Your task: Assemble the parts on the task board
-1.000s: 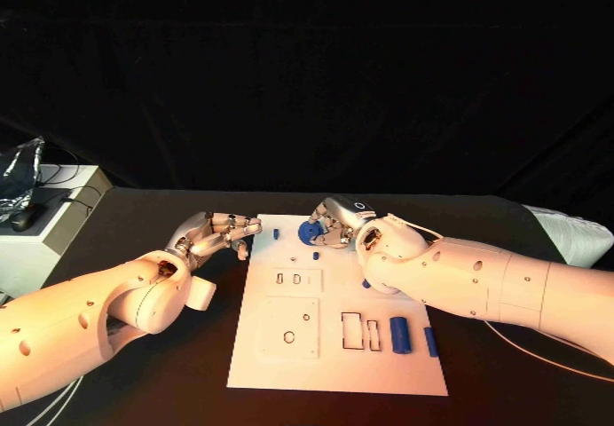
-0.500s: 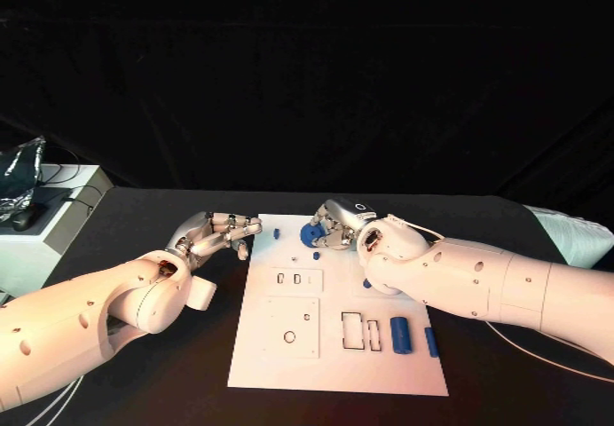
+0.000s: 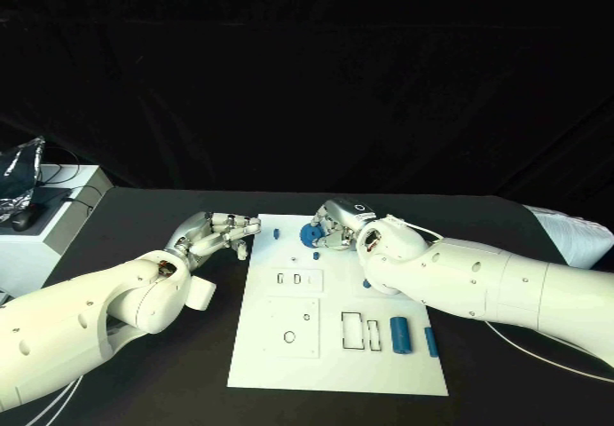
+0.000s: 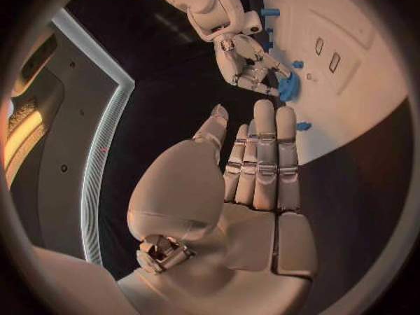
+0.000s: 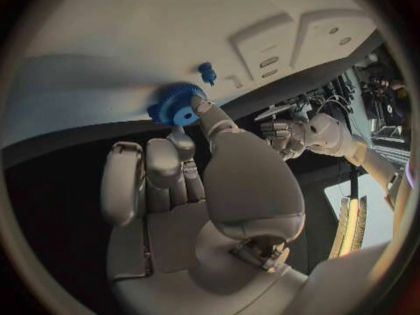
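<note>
The white task board (image 3: 339, 355) is laid flat on the black bench (image 3: 153, 222), running from about 12 o'clock down to 6 o'clock in the head view. A blue gear (image 3: 311, 233) is seen at the board's far edge, near 12 o'clock. It is touched by the fingertips of the right hand (image 3: 335, 226), which is reached in from the 3 o'clock side; in the right wrist view the thumb and a finger are pressed against the toothed rim of the gear (image 5: 178, 105), so the part is taken to be pinched, though the grip on its far side cannot be made out fully.

A small blue peg (image 3: 277, 233) is stood at the board's far left corner, towards 11 o'clock, and another small blue peg (image 3: 316, 256) is set just nearer than the gear. A blue cylinder (image 3: 402, 335) is laid on the board towards 4 o'clock, with a thin blue bar (image 3: 430, 342) just beside it at the board's right edge.

The left hand (image 3: 220, 232) is held over the bench just off the board's left edge, at about 10 o'clock. In the left wrist view its fingers (image 4: 262, 161) are extended straight and held side by side, and nothing is carried in them.

A pale box (image 3: 38, 226) is placed at the bench's 9 o'clock edge.
</note>
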